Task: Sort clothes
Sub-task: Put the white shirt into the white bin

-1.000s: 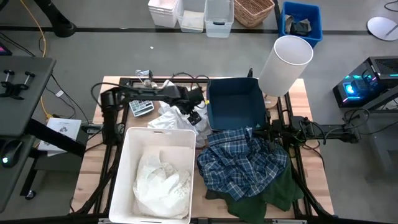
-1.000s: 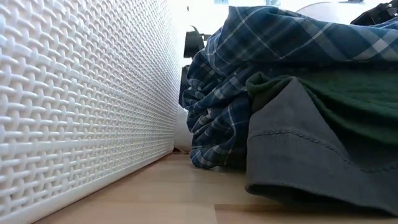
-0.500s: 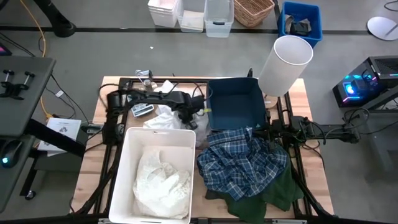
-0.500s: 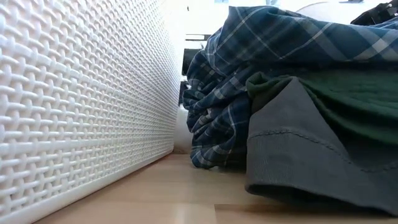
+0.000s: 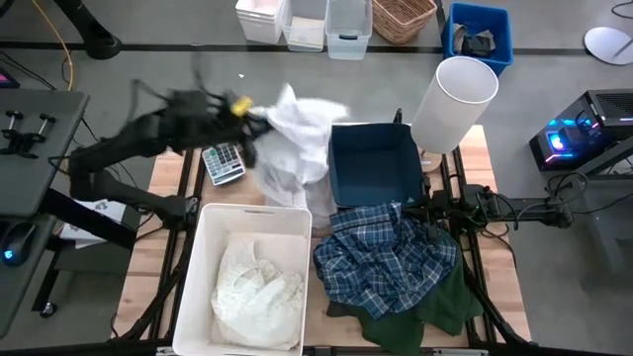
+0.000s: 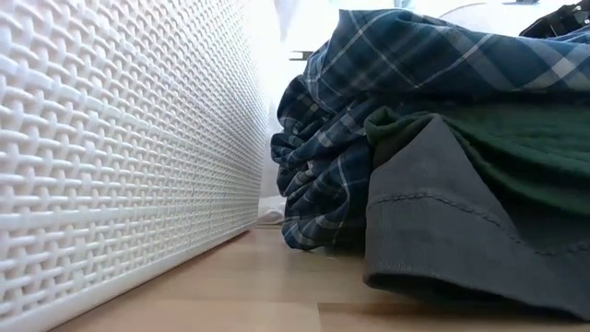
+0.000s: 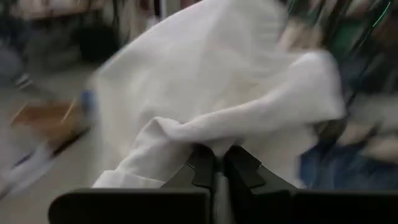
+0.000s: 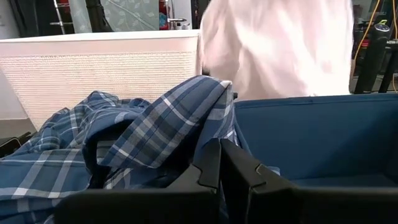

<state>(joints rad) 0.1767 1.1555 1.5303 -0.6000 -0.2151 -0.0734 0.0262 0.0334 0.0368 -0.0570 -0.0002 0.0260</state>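
My left gripper point(image 5: 259, 121) is raised over the table's far left, shut on a white garment point(image 5: 297, 138) that hangs spread out beneath it. Another white garment point(image 5: 259, 282) lies in the white bin point(image 5: 208, 247) at the near left. A blue-and-white plaid shirt point(image 5: 386, 252) lies heaped on a dark green garment point(image 5: 435, 307) and a dark grey one point(image 6: 442, 221) at the near right. My right gripper point(image 8: 221, 163) is shut at the plaid shirt's far edge, by the dark blue bin point(image 5: 376, 163); whether it touches the shirt I cannot tell. My left gripper pinches a bunched fold of the white garment point(image 7: 205, 138) between its two fingers. The cloth drapes over and past the fingertips and hangs slack below. Its lower end point(image 5: 315, 203) reaches down by the white bin's far rim; whether it is off the table I cannot tell.
A calculator point(image 5: 225, 163) lies on the table's far left under the raised arm. A tall white cylinder point(image 5: 455, 104) stands at the far right corner. Boxes, a basket and a blue crate point(image 5: 480, 35) stand on the floor beyond the table.
My left gripper has taken hold of the white garment that lay crumpled between the two bins, then swung up and toward the table's far left. The garment has been drawn up out of its heap and now hangs spread out.
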